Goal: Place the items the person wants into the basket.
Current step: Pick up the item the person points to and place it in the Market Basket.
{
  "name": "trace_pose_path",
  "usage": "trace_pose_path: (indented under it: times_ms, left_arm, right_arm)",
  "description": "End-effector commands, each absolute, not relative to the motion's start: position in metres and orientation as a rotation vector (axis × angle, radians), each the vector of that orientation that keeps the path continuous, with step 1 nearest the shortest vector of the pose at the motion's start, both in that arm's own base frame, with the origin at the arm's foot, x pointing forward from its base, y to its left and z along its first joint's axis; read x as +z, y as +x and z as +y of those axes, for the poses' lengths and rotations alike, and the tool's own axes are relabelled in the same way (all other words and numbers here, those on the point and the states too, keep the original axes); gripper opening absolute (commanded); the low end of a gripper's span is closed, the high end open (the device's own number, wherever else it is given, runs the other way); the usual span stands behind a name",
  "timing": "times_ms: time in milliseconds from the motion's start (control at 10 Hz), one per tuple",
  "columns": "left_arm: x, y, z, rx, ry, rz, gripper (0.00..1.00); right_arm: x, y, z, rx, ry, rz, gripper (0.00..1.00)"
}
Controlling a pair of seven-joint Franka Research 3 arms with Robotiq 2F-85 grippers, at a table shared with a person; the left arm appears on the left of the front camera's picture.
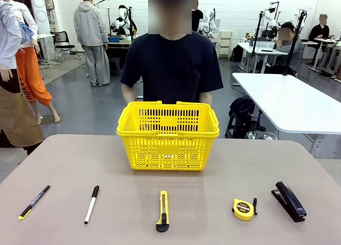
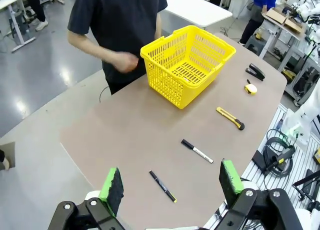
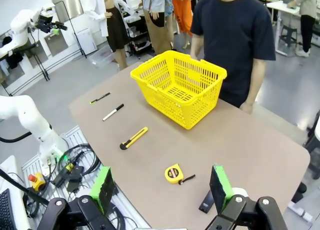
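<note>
Basket (image 1: 168,149) of bright yellow slotted plastic sits empty on the bench (image 1: 64,160) before the navy-shirted person (image 1: 171,69). A white black-capped marker (image 1: 91,204), yellow-and-black utility knife (image 1: 162,210) and round yellow tape measure (image 1: 243,209) lie nearer the robot. Left fingers (image 2: 112,186) and right fingers (image 3: 220,185) hang spread, holding nothing. Nothing started, I'd judge; next comes the person's pick.

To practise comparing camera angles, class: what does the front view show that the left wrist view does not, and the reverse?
Front view, not the left wrist view: a bystander in a grey hoodie standing far behind the table.
Left wrist view, not the front view: the left gripper, open with its green pads apart, and the person's hand near the basket.
Both: the yellow basket, the person in navy, and the row of pen, marker, utility knife, tape measure and stapler.
</note>
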State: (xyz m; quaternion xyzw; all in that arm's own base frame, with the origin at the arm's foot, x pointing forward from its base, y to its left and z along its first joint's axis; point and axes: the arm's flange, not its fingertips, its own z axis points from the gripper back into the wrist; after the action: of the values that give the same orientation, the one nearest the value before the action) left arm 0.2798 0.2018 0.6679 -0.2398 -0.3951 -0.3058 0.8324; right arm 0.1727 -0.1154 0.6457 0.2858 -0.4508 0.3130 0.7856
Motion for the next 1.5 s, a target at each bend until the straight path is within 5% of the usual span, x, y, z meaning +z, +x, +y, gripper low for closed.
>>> trace_pose_path:
  times_ms: [0, 1400]
  left_arm:
    - [0.6703, 0.2782, 0.2036, -0.635, -0.503, -0.817, 1.00]
    - [0.6685, 0.2795, 0.2026, -0.646, -0.506, -0.837, 1.00]
  right_arm:
    - [0.6489, 0.1709, -0.1178, 0.655, 0.605, -0.931, 1.00]
    - [0.6456, 0.1726, -0.1158, 0.674, 0.617, -0.965, 1.00]
